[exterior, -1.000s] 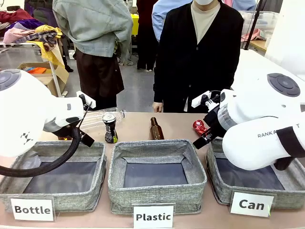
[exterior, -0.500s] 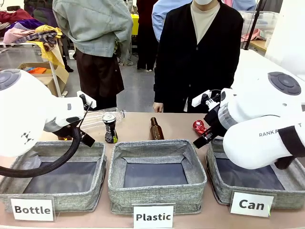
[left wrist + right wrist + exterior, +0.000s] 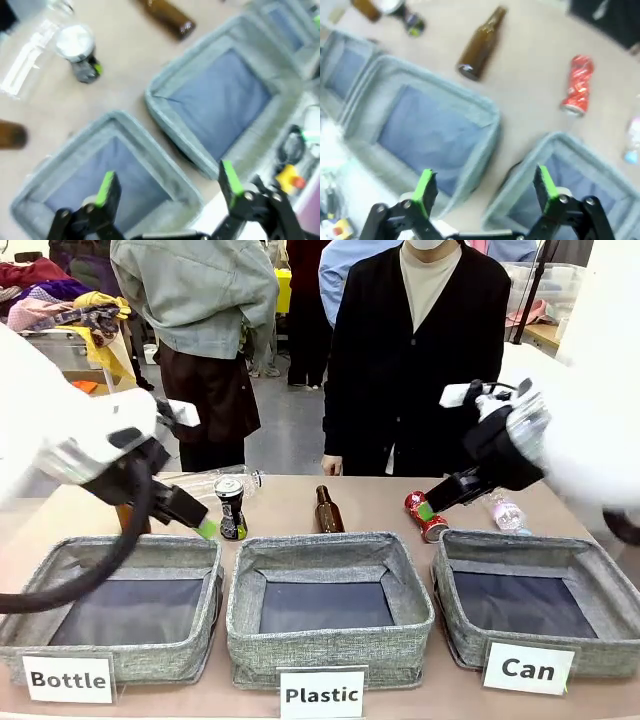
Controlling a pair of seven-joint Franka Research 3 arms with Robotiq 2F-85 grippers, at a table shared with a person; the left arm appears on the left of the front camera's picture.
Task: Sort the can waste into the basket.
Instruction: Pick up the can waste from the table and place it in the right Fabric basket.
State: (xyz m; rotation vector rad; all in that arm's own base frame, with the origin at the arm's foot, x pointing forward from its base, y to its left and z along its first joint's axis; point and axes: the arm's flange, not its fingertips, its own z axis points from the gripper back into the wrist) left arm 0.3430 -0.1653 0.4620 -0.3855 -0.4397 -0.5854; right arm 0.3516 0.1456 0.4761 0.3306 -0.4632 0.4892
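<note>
We judge that the coming move turns on the red can and the right gripper, the nearer of the two. In the right wrist view the red can lies up and to the right of the right gripper, apart from it, with bare table around it. Its long axis runs nearly top to bottom in that frame. The jaws open side to side, so they would span its narrow width once we shift toward it.

The basket, marked by its "Can" card, sits at the lower right of the front view. The red can lies on the table just past its far left corner. This can is crushed, shiny and creased, and it lies on its side.

The black can stands upright at centre left, silver top up and green marks low. It is well apart from the left gripper and from the basket. Both grippers stand fully open and hold nothing.
</note>
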